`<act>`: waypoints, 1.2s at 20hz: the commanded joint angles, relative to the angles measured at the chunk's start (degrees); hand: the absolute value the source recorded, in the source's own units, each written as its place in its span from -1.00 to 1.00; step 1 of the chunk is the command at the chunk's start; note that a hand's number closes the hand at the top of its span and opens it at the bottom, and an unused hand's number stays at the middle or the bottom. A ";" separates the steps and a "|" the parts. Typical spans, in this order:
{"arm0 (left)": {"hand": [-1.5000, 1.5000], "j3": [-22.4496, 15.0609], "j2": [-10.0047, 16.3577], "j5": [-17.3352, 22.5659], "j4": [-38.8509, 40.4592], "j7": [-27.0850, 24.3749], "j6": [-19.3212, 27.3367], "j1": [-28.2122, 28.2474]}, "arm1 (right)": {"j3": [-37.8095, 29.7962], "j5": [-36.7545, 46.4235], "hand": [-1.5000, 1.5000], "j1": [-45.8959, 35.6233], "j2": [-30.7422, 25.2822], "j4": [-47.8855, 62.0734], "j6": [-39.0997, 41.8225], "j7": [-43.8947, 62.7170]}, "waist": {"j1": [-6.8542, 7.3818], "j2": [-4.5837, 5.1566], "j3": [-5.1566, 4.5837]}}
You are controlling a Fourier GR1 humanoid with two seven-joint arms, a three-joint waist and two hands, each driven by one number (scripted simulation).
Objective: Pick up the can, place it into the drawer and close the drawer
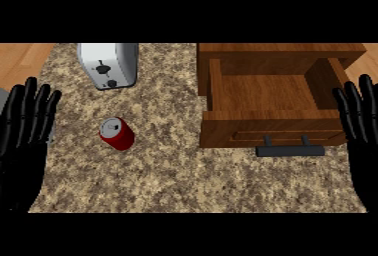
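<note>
A red can (117, 134) with a silver top stands on the speckled granite counter (170, 170), left of centre. To its right a wooden drawer (269, 95) is pulled open, its inside bare, with a black handle (290, 150) on the front panel. My left hand (23, 135) shows at the left edge, open with fingers straight up, well left of the can. At the right edge my right hand (362, 130) rests the same way, open, beside the drawer's right side. Neither hand touches anything.
A silver toaster (108, 64) stands at the back left of the counter, behind the can. The wooden cabinet body (280, 51) sits behind the open drawer at the back right. Wood floor shows past the counter's corners.
</note>
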 commanded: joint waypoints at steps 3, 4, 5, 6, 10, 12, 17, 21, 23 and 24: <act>-1.00 1.09 5.69 15.43 5.92 -5.11 -15.65 -2.88 | 1.50 1.20 -1.00 1.09 1.72 1.15 -0.76 -0.88 | 0.36 0.53 0.80; -1.00 -0.33 6.45 17.91 6.26 -4.71 -18.70 -4.80 | 1.11 0.31 -1.00 -0.06 1.24 1.39 -0.30 0.02 | -0.01 0.62 0.79; -1.00 0.02 7.99 21.86 7.14 -4.60 -22.46 -5.15 | 1.90 -0.02 -1.00 1.03 1.79 1.53 -0.03 -0.20 | -0.30 0.69 0.76; -1.00 -1.62 8.37 24.27 7.65 -5.63 -25.89 -5.59 | 2.09 0.06 -1.00 1.12 2.00 1.06 -0.61 1.61 | -0.82 0.69 0.67; -1.00 4.14 18.58 25.10 18.29 3.05 -30.69 -3.81 | -2.65 2.31 -1.00 7.19 2.34 2.53 -6.25 10.15 | -0.64 0.63 0.84; -1.00 8.97 23.45 32.51 20.41 4.21 -35.79 -4.90 | -5.25 0.43 -1.00 7.03 1.41 0.14 -6.66 13.43 | 0.08 0.36 0.88; -1.00 12.02 27.85 38.55 24.41 6.76 -42.69 -5.50 | -5.73 -0.06 -1.00 13.87 1.97 -2.86 -4.80 11.15 | 0.90 0.15 0.95; -1.00 12.66 28.36 39.49 30.66 9.54 -43.01 -13.27 | -13.83 -7.39 -1.00 13.00 -1.97 -1.64 -0.53 11.71 | 0.69 0.22 0.96; -1.00 13.09 26.87 39.65 27.40 9.83 -43.09 -9.63 | -9.09 -2.96 -1.00 19.47 3.83 -1.10 -0.14 4.14 | 0.88 0.17 0.96; -1.00 15.34 26.94 35.75 31.30 4.61 -48.19 -7.97 | -15.00 -9.09 -1.00 17.29 -0.63 0.96 3.37 4.67 | 0.87 0.21 0.95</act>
